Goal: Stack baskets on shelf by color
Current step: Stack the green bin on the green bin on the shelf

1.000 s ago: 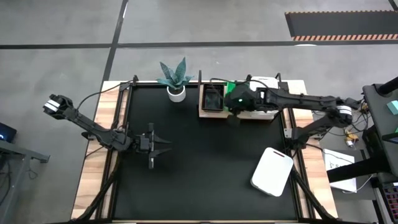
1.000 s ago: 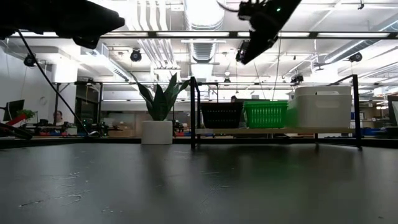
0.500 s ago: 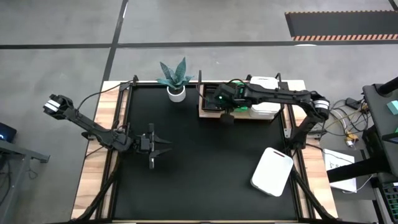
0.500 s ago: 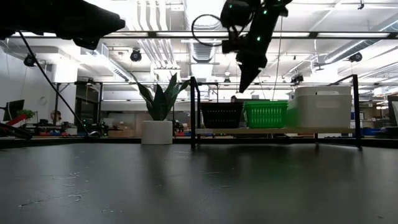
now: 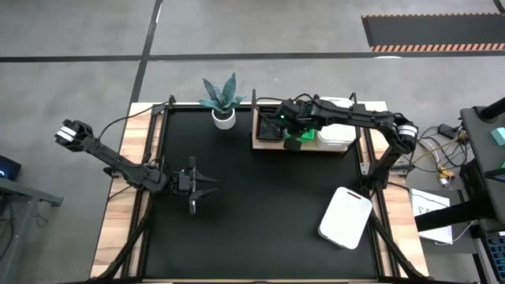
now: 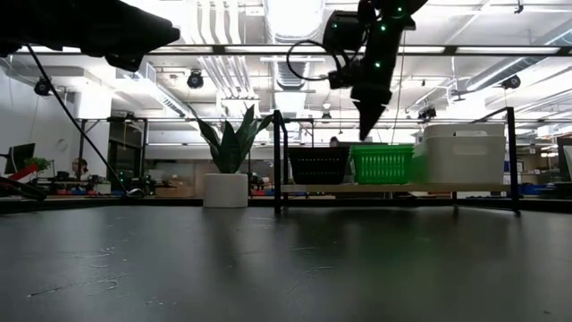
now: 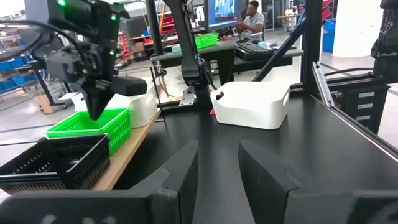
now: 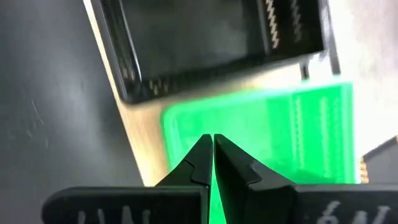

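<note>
Hovering over the shelf [image 5: 260,144] at the far edge of the table, the right gripper [image 6: 367,130] is now found pointing straight down above the green baskets [image 6: 382,164], its fingers pressed together with nothing between them, as the right wrist view makes plain. A second ago it was held high and farther toward the white baskets [image 6: 465,153]; half a second ago it had swung across toward the black baskets [image 6: 318,165]; since then it has been brought back a little and set over the near edge of the green stack. All three colours are seen side by side on the shelf, black at one end, green in the middle, white at the other end, though how many baskets sit in each stack cannot be counted from the low view. One white basket [image 5: 346,218] is left upright on the black tabletop, well apart from the shelf, so the task is judged unfinished. The empty, closed fingers suggest that a green basket was perhaps just nudged or released, and that the stray white one is probably to be fetched next. The left gripper [image 5: 207,188] is parked over the table's left half with its fingers spread and nothing held
</note>
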